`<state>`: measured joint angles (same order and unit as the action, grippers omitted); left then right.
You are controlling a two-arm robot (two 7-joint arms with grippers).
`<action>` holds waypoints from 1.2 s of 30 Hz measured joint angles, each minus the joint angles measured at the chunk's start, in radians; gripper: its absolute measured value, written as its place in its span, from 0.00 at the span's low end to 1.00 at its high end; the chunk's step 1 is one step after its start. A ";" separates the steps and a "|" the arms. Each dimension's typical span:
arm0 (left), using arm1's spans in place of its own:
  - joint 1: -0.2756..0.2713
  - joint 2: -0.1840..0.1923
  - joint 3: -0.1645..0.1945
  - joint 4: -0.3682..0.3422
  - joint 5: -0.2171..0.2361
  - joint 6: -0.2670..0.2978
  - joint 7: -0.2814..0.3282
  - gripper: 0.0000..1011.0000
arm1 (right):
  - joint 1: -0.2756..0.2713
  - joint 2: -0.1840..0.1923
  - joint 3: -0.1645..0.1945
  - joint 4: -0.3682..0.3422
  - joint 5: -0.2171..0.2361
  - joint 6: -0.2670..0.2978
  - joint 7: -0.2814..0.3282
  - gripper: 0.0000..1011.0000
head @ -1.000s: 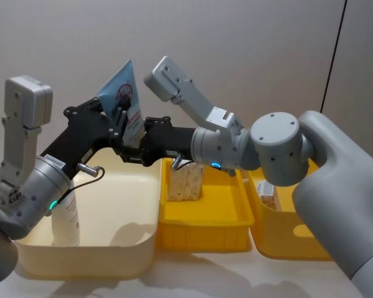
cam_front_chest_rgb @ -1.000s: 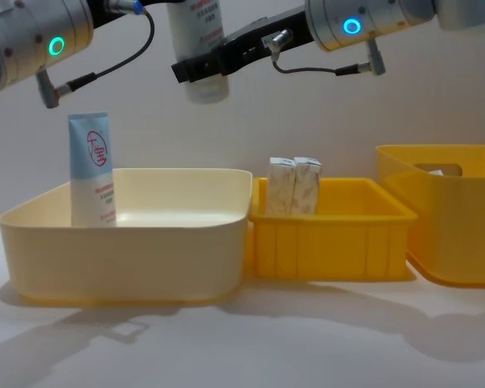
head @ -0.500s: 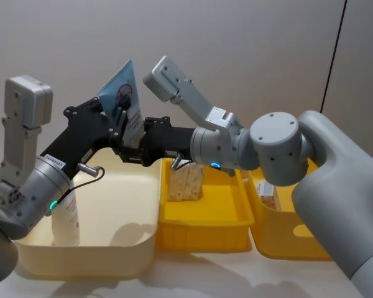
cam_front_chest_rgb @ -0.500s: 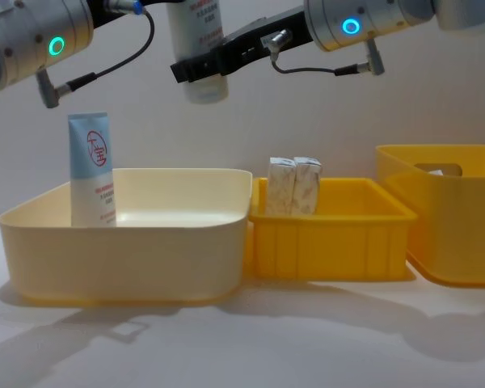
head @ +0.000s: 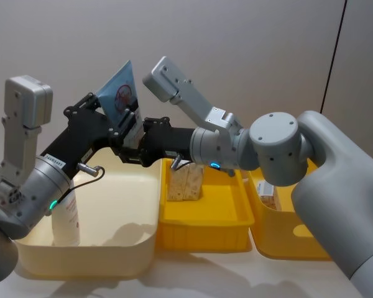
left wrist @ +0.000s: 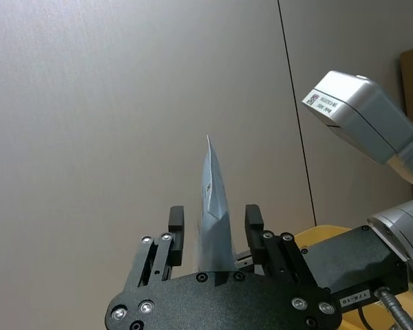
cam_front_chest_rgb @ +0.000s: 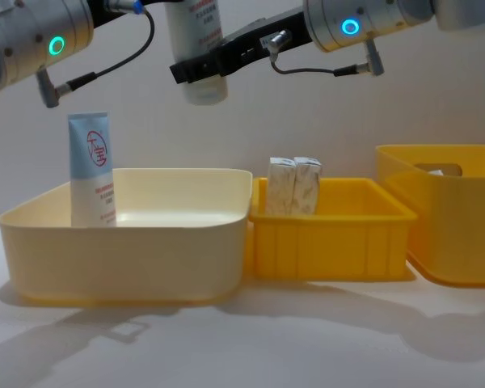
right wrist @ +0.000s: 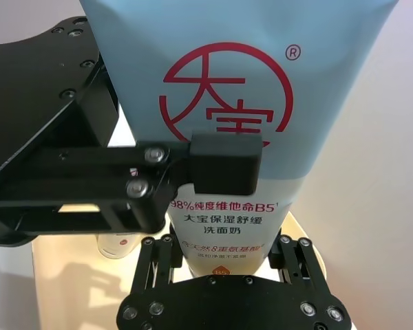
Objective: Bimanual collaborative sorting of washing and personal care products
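Note:
A light-blue-and-white squeeze tube point(head: 119, 94) with a red round logo hangs in the air above the cream bin point(cam_front_chest_rgb: 129, 242), cap end down. My right gripper point(right wrist: 225, 251) is shut on its white lower part point(cam_front_chest_rgb: 204, 48). My left gripper point(left wrist: 214, 220) straddles the blue upper part point(left wrist: 212, 199), open, with a narrow gap on each side. One of its pads point(right wrist: 227, 161) sits in front of the logo. A second tube point(cam_front_chest_rgb: 91, 170) stands upright in the cream bin's left end. Two beige-patterned cartons point(cam_front_chest_rgb: 294, 186) stand in the yellow tray point(cam_front_chest_rgb: 331, 242).
A taller yellow bin point(cam_front_chest_rgb: 444, 234) stands at the far right, with a carton point(head: 267, 192) inside it. The three containers sit side by side on a white table point(cam_front_chest_rgb: 242, 339). A plain wall is behind.
The held tube and my right gripper have not moved. The left gripper's fingers are now wider apart.

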<state>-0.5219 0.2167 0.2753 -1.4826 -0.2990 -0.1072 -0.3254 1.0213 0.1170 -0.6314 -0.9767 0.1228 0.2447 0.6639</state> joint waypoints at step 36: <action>0.000 0.000 0.000 0.000 0.000 0.000 0.000 0.99 | -0.067 0.081 0.117 -0.120 -0.021 0.186 -0.239 0.64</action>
<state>-0.5218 0.2167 0.2753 -1.4825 -0.2991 -0.1068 -0.3254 0.9546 0.1982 -0.5140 -1.0969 0.1023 0.4309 0.4251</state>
